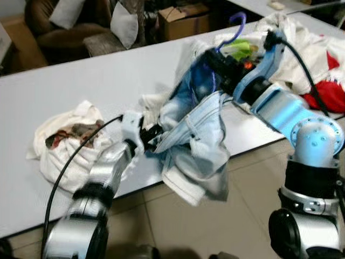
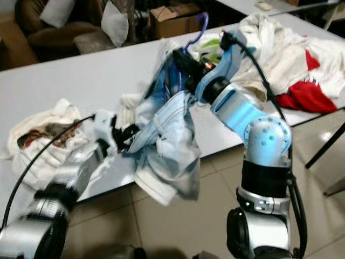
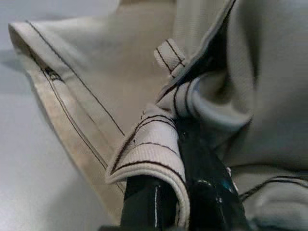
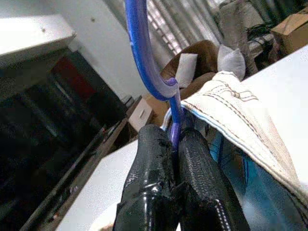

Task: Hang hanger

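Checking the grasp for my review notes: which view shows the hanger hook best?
The right wrist view: the purple hanger hook rises close-up from the shut right gripper. Both eye views show it small and distant, above the jeans.

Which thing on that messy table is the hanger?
Look at the white table, where pale blue jeans hang over its near edge. Above them, the right hand grips a hanger; its purple hook curves up.

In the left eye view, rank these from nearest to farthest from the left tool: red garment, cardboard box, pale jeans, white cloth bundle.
1. Pale jeans, pinched in the left tool.
2. White cloth bundle, on its left.
3. Cardboard box, beyond the table.
4. Red garment, far right.
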Available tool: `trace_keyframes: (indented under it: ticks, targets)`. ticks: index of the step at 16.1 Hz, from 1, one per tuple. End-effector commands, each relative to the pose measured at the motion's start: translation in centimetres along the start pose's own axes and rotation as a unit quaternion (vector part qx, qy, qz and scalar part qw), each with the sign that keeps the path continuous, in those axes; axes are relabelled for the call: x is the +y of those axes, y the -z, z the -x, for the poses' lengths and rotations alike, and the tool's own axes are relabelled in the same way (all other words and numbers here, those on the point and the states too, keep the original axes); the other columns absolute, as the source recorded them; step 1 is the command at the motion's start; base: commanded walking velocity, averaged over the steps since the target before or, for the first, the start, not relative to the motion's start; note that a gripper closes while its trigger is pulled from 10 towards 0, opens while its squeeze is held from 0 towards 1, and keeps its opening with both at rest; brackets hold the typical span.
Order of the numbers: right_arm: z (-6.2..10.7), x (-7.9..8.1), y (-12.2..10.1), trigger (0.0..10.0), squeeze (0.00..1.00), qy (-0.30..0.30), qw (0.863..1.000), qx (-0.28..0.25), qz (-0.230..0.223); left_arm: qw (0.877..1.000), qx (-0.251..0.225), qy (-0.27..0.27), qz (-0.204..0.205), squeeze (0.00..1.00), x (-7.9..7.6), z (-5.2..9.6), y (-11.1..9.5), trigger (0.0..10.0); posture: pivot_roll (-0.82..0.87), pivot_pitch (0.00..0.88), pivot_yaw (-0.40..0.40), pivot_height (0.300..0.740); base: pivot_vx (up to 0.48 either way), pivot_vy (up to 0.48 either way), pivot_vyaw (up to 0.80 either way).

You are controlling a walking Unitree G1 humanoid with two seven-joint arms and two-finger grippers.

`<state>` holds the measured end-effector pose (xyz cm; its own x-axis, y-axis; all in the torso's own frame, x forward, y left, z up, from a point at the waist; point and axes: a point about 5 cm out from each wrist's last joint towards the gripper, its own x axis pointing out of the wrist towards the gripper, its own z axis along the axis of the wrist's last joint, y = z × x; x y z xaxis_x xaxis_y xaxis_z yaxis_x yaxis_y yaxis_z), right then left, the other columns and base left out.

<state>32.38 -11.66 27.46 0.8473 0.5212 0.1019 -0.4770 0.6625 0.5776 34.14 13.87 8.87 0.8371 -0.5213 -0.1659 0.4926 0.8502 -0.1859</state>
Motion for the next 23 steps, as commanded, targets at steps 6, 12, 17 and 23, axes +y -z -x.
trace_keyframes:
  ticks: [6, 12, 17, 23]
  targets:
    - [0.6, 1.2, -0.7, 10.0, 0.00, -0.041, 0.998, -0.046, -0.026, 0.999, -0.001, 0.019, -0.041, 0.00, -1.9, 3.0, -0.5, 10.0, -0.08, 0.000, 0.030, 0.740, 0.000, -0.048, 0.00]
    - [1.4, 1.4, 0.0, 10.0, 0.00, -0.037, 0.998, -0.046, -0.019, 0.999, 0.013, 0.019, -0.045, 0.00, -2.9, 4.4, -1.0, 10.0, -0.09, 0.000, 0.054, 0.740, 0.000, -0.476, 0.13]
    - [2.0, 1.2, 1.0, 10.0, 0.00, -0.044, 0.998, -0.026, -0.026, 0.999, 0.020, 0.016, -0.047, 0.00, -3.1, 5.0, -1.3, 10.0, -0.07, 0.000, 0.051, 0.740, 0.000, -0.480, 0.80]
    - [2.6, 1.0, 1.2, 10.0, 0.00, -0.055, 0.998, -0.019, -0.035, 0.996, 0.055, 0.019, -0.062, 0.00, -2.7, 6.2, -0.2, 10.0, -0.07, 0.000, 0.038, 0.740, 0.000, -0.220, 0.80]
